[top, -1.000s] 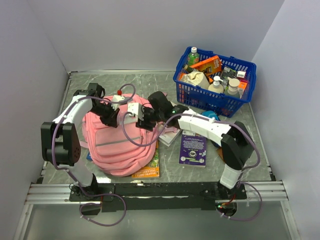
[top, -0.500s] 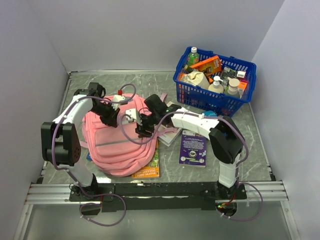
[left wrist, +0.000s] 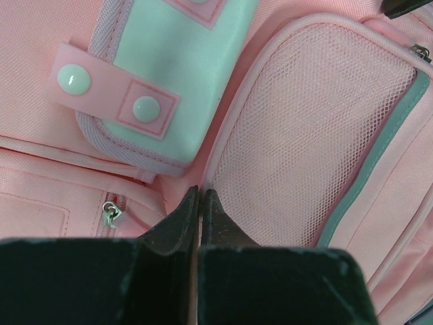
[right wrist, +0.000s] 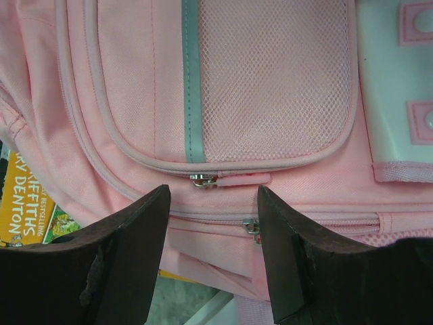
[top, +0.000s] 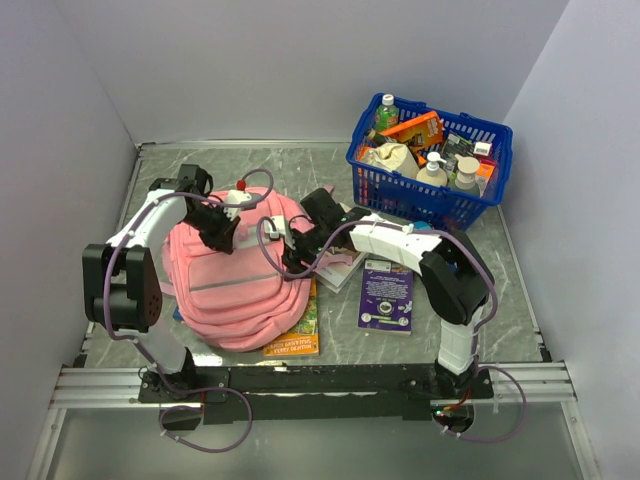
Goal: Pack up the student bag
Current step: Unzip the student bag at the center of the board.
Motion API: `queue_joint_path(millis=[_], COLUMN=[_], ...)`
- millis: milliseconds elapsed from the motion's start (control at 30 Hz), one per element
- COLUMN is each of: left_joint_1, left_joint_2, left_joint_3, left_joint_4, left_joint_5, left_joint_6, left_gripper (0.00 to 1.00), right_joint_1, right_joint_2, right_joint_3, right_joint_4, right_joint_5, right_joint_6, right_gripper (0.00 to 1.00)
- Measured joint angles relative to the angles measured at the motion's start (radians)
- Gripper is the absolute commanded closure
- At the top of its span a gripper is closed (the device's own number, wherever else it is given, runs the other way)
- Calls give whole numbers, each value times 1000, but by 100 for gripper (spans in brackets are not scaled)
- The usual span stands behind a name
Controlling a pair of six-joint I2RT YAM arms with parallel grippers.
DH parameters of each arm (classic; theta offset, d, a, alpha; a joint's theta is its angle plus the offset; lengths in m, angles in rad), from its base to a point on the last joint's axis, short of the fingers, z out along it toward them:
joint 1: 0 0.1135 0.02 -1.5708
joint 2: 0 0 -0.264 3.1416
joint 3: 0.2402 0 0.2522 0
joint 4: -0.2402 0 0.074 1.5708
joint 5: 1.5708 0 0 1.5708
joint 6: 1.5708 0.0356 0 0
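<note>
Your student bag (top: pixel 235 290), the pink backpack, lies flat on the grey table (top: pixel 190 165) with its front pockets facing up, in front of the left arm and reaching toward the middle.

Your left gripper (left wrist: pixel 200 196) sits on the far part of the backpack with its fingers pressed together. The tips rest at the seam between the mint-green snap-tab pocket (left wrist: pixel 176 68) and the pink mesh pocket (left wrist: pixel 304 135). You cannot tell from the wrist view whether a fold of fabric is pinched between them.

Your right gripper (right wrist: pixel 212 191) hangs over the backpack's right side with its fingers standing apart and nothing clamped. Between the two fingers, on the bag, you can see the mesh pocket's metal zipper slider (right wrist: pixel 203 180) with its pink pull tab; a second slider (right wrist: pixel 251 227) lies just below it.

A yellow book (top: pixel 295 343) pokes out from under the backpack's near right corner. A purple booklet (top: pixel 387 295) lies just right of the backpack. The blue basket (top: pixel 420 208), full of bottles and packets, stands well apart, to the backpack's far right.
</note>
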Motion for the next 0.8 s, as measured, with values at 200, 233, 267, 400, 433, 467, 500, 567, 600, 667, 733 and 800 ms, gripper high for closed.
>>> queue_joint_path(millis=[200, 233, 267, 400, 433, 467, 500, 567, 600, 667, 733, 800], left_joint_1=[-29, -38, -49, -93, -98, -100, -101, -102, -102, -102, -101, -100], left_joint_2=[0, -1, -3, -23, -27, -28, -28, -28, -28, -28, -28, -28], left_joint_3=[0, 0, -2, -18, -19, -19, -19, -21, -21, -25, -25, -25], left_joint_4=[1, 3, 6, 22, 23, 23, 24, 27, 28, 34, 35, 35], left_joint_5=[-27, -40, -54, -115, -124, -127, -132, -134, -134, -136, -135, -134], left_joint_6=[4, 5, 5, 10, 12, 12, 11, 11, 10, 2, -5, -10], left_gripper=[99, 99, 99, 99, 99, 99, 99, 99, 99, 99, 99, 99], right_joint_1=[-1, -1, -1, -1, -1, -1, -1, -1, 1, 4, 8, 13], right_joint_2=[6, 14, 25, 58, 62, 63, 63, 63, 63, 62, 59, 49], right_joint_3=[8, 21, 34, 53, 54, 55, 56, 60, 60, 54, 42, 26], right_joint_4=[0, -4, -4, -13, -14, -15, -17, -22, -22, -15, -3, 13], right_joint_5=[1, 2, 3, 4, 3, 2, 1, -1, -2, 0, 5, 17], right_joint_6=[5, 5, 5, -6, -10, -13, -16, -18, -18, -17, -18, -17], right_gripper=[38, 38, 38, 38, 39, 39, 39, 41, 42, 46, 49, 53])
